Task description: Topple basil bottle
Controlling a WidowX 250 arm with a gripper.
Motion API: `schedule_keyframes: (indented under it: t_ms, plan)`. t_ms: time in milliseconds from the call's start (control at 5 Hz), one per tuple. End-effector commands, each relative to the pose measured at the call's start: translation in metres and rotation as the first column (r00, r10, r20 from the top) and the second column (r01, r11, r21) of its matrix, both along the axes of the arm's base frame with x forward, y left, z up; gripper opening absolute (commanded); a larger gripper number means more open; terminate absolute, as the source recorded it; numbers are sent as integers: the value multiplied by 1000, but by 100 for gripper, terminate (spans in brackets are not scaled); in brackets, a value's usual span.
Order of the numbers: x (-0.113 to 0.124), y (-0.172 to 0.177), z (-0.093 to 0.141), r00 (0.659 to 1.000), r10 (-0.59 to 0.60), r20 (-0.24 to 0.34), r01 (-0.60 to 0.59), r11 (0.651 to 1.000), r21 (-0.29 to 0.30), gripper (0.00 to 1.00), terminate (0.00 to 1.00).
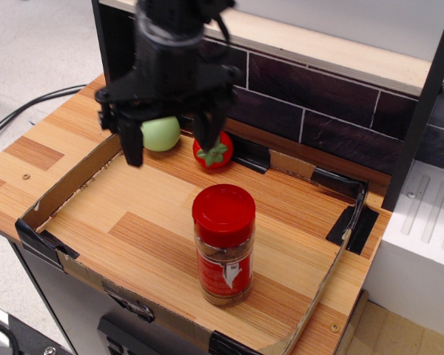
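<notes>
Fingers [170,144] hanging spread and empty, 2 toy fruits [160,134] just behind, basil bottle [223,245] standing ahead: risking nudging fruits instead.

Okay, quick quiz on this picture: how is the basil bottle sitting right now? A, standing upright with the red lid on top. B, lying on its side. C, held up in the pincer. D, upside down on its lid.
A: the basil bottle stands upright on the wooden tray floor, red lid uppermost, while the open pincer hangs apart from it, farther back.
</notes>
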State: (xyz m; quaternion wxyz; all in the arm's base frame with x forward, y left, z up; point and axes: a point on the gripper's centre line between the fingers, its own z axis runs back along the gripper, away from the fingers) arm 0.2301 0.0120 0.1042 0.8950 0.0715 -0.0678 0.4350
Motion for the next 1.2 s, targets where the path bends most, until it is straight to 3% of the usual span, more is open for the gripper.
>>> schedule_keyframes:
  t_ms: [0,200,400,1000]
  plan:
    - [-6,-23,6,999,12,50,-9,998,-60,100,0]
    - [-8,-27,4,997,39,59,-34,996,-84,100,0]
    - [-9,-32,2,991,74,110,-62,992,-106,100,0]
    - [-15,-50,-4,982,187,22,-182,974,-132,100,0]
